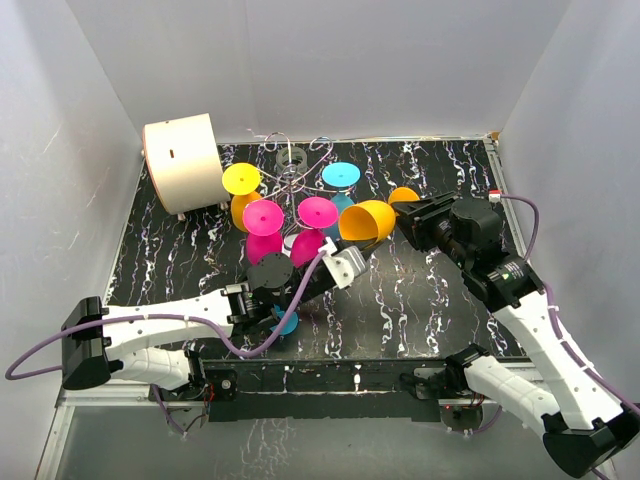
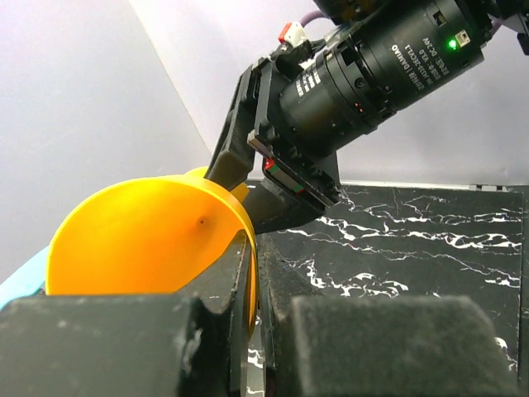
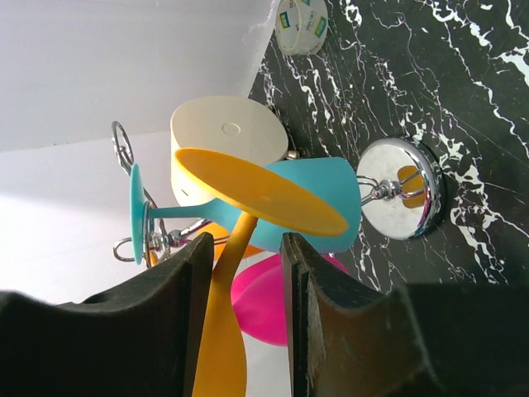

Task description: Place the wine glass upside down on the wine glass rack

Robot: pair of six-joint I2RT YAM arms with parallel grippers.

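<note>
Wine glass [image 1: 368,220]: opaque orange plastic with a rounded bowl, a thin stem and a flat round foot, tipped on its side above the bench [image 1: 420,290] between both claws. The left claw [image 2: 258,322] is clamped shut on the bowl's rim, mouth facing it. To its right, the right claw [image 3: 244,273] straddles the stem just under the foot, jaws partly apart with a gap showing. Beyond the left claw stands the wine glass rack [image 3: 405,198], carrying yellow, pink and cyan glasses.
</note>
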